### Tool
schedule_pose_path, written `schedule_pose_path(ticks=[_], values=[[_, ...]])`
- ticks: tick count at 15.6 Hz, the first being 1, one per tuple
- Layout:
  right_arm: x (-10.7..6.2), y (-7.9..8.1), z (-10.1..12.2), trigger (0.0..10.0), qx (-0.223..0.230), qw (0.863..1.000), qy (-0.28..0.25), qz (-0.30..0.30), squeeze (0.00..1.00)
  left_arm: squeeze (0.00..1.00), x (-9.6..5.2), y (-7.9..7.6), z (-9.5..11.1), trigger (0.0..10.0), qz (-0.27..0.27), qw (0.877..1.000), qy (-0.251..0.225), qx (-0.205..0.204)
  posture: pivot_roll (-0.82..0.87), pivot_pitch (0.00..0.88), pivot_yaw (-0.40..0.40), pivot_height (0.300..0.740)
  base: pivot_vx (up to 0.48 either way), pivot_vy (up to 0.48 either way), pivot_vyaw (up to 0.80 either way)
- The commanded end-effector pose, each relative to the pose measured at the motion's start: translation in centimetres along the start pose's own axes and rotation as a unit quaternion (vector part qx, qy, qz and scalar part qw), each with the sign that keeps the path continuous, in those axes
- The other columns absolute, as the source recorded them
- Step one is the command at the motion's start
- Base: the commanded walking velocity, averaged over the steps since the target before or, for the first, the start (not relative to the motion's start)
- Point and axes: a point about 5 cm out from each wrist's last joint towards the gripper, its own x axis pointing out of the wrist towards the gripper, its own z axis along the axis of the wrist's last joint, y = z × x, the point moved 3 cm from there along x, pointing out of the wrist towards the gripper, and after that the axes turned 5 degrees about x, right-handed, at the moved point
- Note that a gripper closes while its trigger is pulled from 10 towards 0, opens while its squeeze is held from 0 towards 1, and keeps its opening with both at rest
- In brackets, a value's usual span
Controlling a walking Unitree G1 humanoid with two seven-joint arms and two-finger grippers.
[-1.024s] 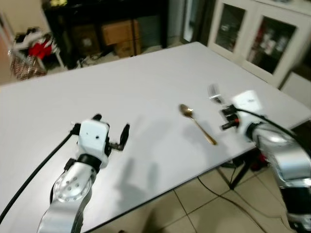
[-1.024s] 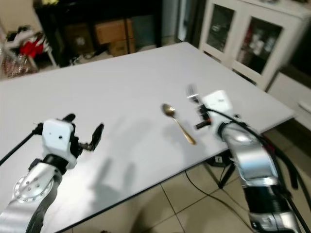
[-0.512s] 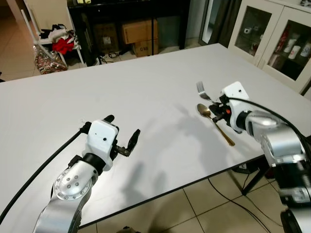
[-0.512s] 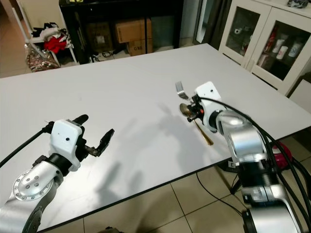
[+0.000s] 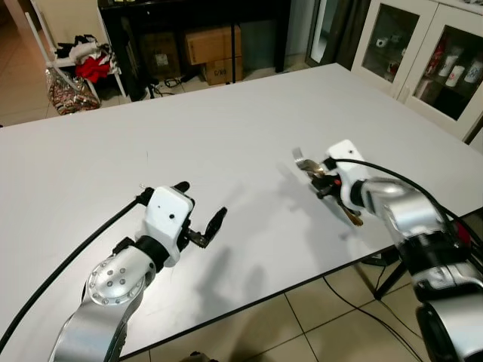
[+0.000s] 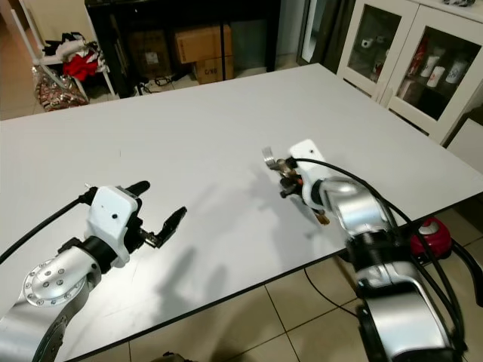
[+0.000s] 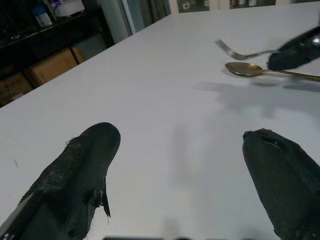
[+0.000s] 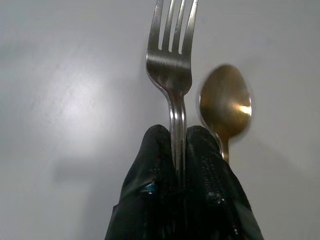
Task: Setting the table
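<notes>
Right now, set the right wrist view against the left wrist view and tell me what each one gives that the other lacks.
The right wrist view alone shows the grip: the right gripper pinches the fork by its handle, tines pointing away. The left wrist view alone shows the left gripper, its fingers spread wide over bare white table, holding nothing, plus dark shelving behind. Both show the fork, the gold spoon lying beside it, and the tabletop.

A home dining room, judging by the big white table (image 5: 226,143), a white glass-door cabinet (image 5: 423,53) with bottles and cups inside, a dark shelf (image 5: 196,30) holding cardboard boxes (image 5: 211,45), a chair piled with clothes (image 5: 75,64), beige floor tiles (image 5: 302,324).
</notes>
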Motion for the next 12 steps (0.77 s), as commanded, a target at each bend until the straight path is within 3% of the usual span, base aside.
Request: schedule_pose_path(ticks=[1, 3, 5, 8, 11, 12], values=[[0.1, 0.2, 0.9, 10.0, -0.007, 1.0, -0.003, -0.005, 0.0, 0.0, 0.0, -0.3, 0.5, 10.0, -0.01, 1.0, -0.007, 0.007, -0.09, 0.001, 0.06, 0.74, 0.0, 0.0, 0.0], [0.5, 0.5, 0.5, 10.0, 0.005, 1.0, 0.017, -0.02, 0.0, 0.0, 0.0, -0.4, 0.5, 10.0, -0.012, 1.0, -0.005, 0.006, -0.09, 0.001, 0.056, 0.74, 0.0, 0.0, 0.0], [0.6, 0.7, 0.9, 10.0, 0.015, 0.999, 0.004, -0.044, 0.0, 0.0, 0.0, -0.3, 0.5, 10.0, -0.007, 1.0, -0.006, 0.006, -0.09, 0.001, 0.054, 0.74, 0.0, 0.0, 0.0], [0.0, 2.3, 2.9, 10.0, 0.015, 0.996, -0.08, -0.032, 0.0, 0.0, -0.7, 1.3, 0.2, 10.0, 0.049, 0.999, 0.0, 0.008, -0.09, 0.0, 0.063, 0.74, 0.0, 0.0, 0.0], [-1.1, 3.4, 3.4, 10.0, 0.002, 0.99, -0.135, -0.03, 0.0, 0.0, -1.3, 2.4, -0.6, 10.0, 0.097, 0.995, 0.021, 0.002, -0.09, 0.0, 0.071, 0.74, 0.0, 0.0, 0.0], [-1.8, 4.7, 2.7, 10.0, 0.008, 0.99, -0.143, -0.004, 0.0, 0.0, -1.5, 2.4, -0.5, 10.0, 0.105, 0.994, 0.014, -0.001, -0.09, 0.0, 0.073, 0.74, 0.0, 0.0, 0.0]])
